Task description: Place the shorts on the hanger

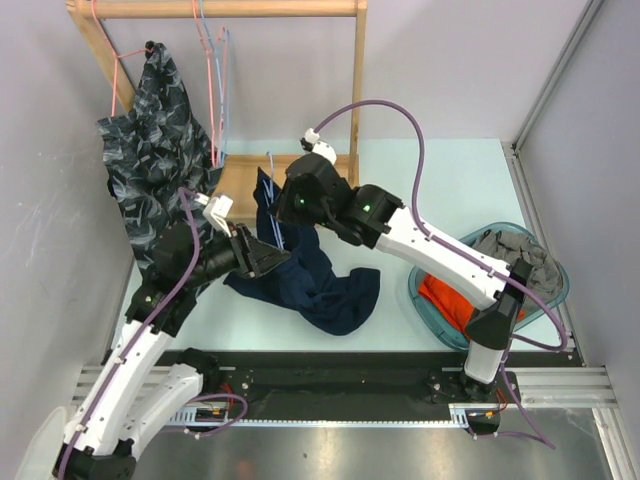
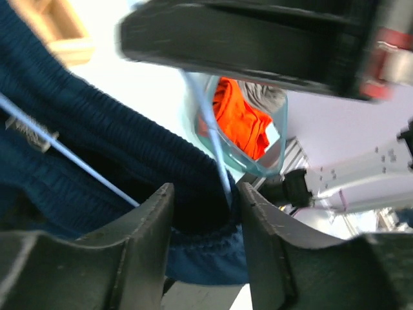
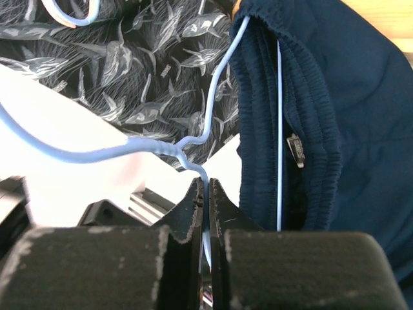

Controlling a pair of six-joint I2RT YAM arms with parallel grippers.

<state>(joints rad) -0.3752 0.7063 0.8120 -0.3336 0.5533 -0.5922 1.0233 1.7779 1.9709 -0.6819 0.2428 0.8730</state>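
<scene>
The step in hand looks like threading: the thin light-blue wire clothes hanger (image 3: 161,147) is being worked into the waist opening of the plain navy-blue fabric shorts (image 1: 330,290).

- **Shorts:** They lie at the centre of the top view. The legs are heaped on the pale mint tabletop (image 1: 440,170) and the elastic waistband is lifted towards the upper left.
- **Right end effector (image 3: 205,194):** Its fingers are pressed together on the hanger wire, just below the twisted neck.
- **Hanger in the waistband:** At the right of the right wrist view, one straight run of the wire passes down inside the ribbed waistband.
- **Left end effector (image 2: 203,203):** It is closing on a bunch of that waistband at lower centre of its own view, and the blue wire crosses right there.

Next, the waistband probably has to be stretched over the hanger's other shoulder while the wire is kept steady. I cannot tell whether that far shoulder is already inside.

At the right of the top view sits a translucent teal plastic basket (image 1: 420,300). It holds a crumpled orange garment (image 1: 445,300) and a grey one (image 1: 525,255) behind it.
</scene>
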